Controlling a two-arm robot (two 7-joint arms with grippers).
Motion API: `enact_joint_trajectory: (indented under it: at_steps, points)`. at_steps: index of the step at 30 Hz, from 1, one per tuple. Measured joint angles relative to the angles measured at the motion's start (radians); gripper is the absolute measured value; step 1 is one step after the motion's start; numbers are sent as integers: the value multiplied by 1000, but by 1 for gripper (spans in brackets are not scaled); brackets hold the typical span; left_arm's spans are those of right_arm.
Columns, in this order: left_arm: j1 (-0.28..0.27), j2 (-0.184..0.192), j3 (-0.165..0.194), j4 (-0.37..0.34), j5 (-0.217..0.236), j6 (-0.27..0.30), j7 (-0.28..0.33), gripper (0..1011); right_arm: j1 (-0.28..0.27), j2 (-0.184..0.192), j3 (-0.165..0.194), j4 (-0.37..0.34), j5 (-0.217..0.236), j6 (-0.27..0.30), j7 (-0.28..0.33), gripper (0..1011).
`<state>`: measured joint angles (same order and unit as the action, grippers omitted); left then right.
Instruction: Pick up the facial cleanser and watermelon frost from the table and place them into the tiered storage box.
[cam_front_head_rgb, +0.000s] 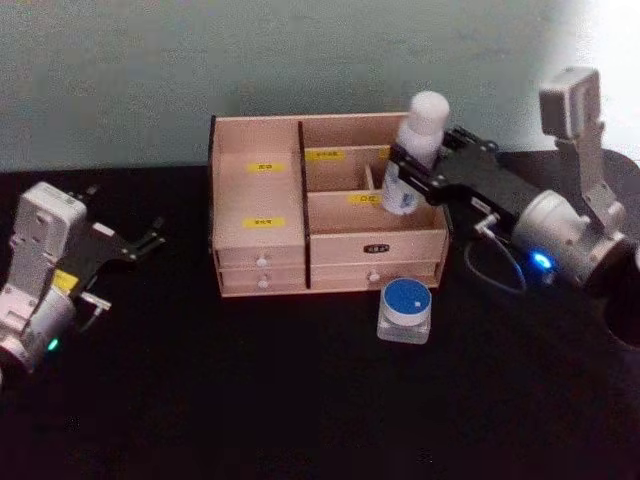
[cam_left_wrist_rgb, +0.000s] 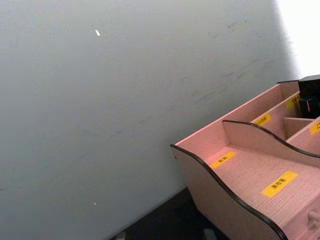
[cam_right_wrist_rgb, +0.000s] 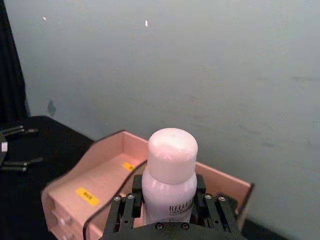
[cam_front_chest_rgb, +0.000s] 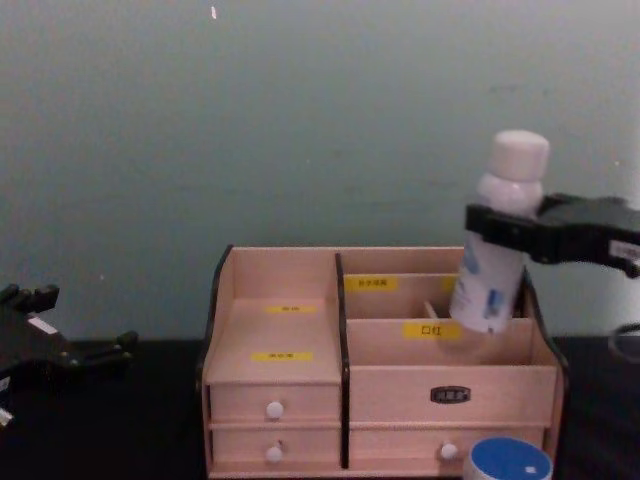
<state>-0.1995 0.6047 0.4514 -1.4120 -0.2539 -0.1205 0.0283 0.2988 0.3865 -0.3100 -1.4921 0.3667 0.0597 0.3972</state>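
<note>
R gripper (cam_front_head_rgb: 418, 170) is clenched on the facial cleanser (cam_front_head_rgb: 428, 115), fingers pinching the body just below the neck, cap and lower body sticking out either side. Bottle hangs slightly tilted over the right rear part of the tiered storage box (cam_front_head_rgb: 260, 180). I can't tell which compartment, or whether the base touches wood.

Watermelon frost (cam_front_head_rgb: 405, 308) sits on the black table (cam_front_head_rgb: 250, 400) just in front of the box's right drawers, well apart from both grippers. L gripper (cam_front_head_rgb: 150, 235) is parked low at the table's left, fingers spread, nothing in them.

Chest cam gives the side-on: bottle base (cam_front_chest_rgb: 485, 285) down about level w/ the box's upper dividers. R wrist cam looks along the bottle, showing dark print on its front (cam_right_wrist_rgb: 170, 185).

Materials: box is pale wood grain w/ black curved side edges, yellow labels, white knobs. Bottle is smooth white plastic w/ a rounded cap. Jar is squat and frosted-clear w/ a flat blue lid.
</note>
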Motion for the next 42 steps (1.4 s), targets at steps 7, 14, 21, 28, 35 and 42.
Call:
enact_joint_trajectory:
  at_steps: [7,14,21,28,35,42]
  points:
    - [0,0,0,0,0,0,0,1001,91,-41,-36,95,-9,-8,18,591]
    - [0,0,0,0,0,0,0,1001,165,-76,-60,180,-17,-14,28,592]
    - [0,0,0,0,0,0,0,1001,228,-111,-81,268,-20,-17,42,592]
    - [0,0,0,0,0,0,0,1001,252,-128,-93,313,-22,-21,49,591]
    - [0,0,0,0,0,0,0,1001,268,-142,-100,349,-26,-31,52,592]
    - [0,0,0,0,0,0,0,1001,277,-151,-107,377,-34,-36,54,592]
